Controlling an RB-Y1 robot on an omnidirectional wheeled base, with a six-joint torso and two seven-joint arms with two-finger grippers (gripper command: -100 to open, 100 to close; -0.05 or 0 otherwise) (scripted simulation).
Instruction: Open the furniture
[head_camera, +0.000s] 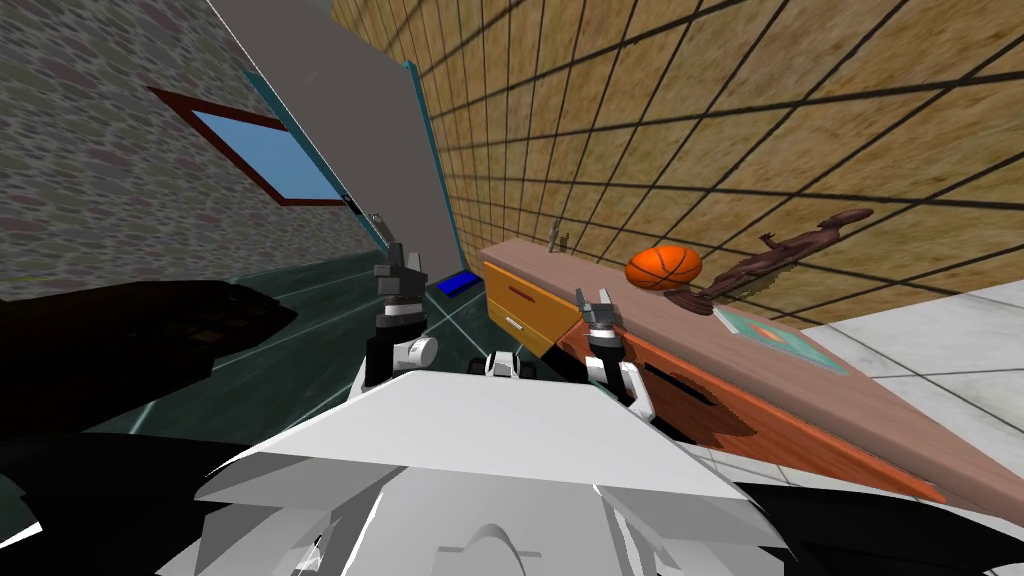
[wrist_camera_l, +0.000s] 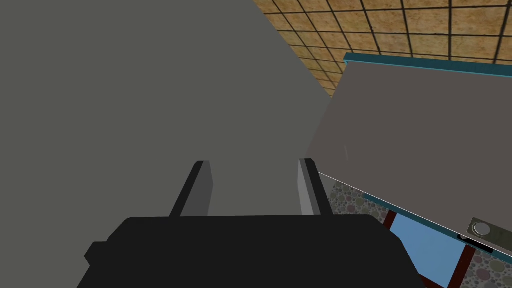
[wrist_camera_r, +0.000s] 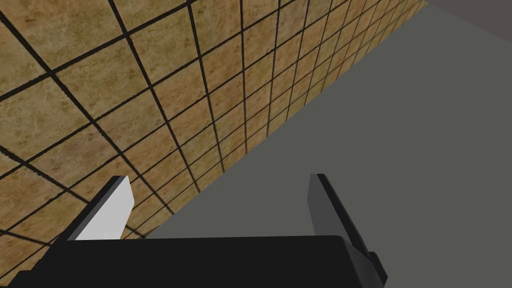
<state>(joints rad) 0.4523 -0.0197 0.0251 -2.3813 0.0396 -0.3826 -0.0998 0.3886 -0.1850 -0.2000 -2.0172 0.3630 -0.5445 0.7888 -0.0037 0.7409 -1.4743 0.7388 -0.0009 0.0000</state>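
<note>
Left fingers (wrist_camera_l: 201, 190) and right fingers (wrist_camera_r: 114, 209) stand wide apart, holding nothing. Probably they wait ready for the long orange-brown wooden cabinet (head_camera: 522, 297) near the right fingers.

Quick count: one long sideboard (head_camera: 900, 425), one basketball (head_camera: 664, 267), one big dark figurine (head_camera: 790, 250), one small figurine (head_camera: 558, 238), one flat framed picture (head_camera: 785, 340), one window (head_camera: 265, 155), one blue thing (head_camera: 457, 284) on the floor. Two grippers, left gripper (wrist_camera_l: 253, 162) and right gripper (wrist_camera_r: 216, 179), two fingers each.

Tan tiled wall (head_camera: 700, 100), pebbled wall (head_camera: 80, 150), red-framed window (head_camera: 265, 155), grey door (head_camera: 340, 110)
</note>
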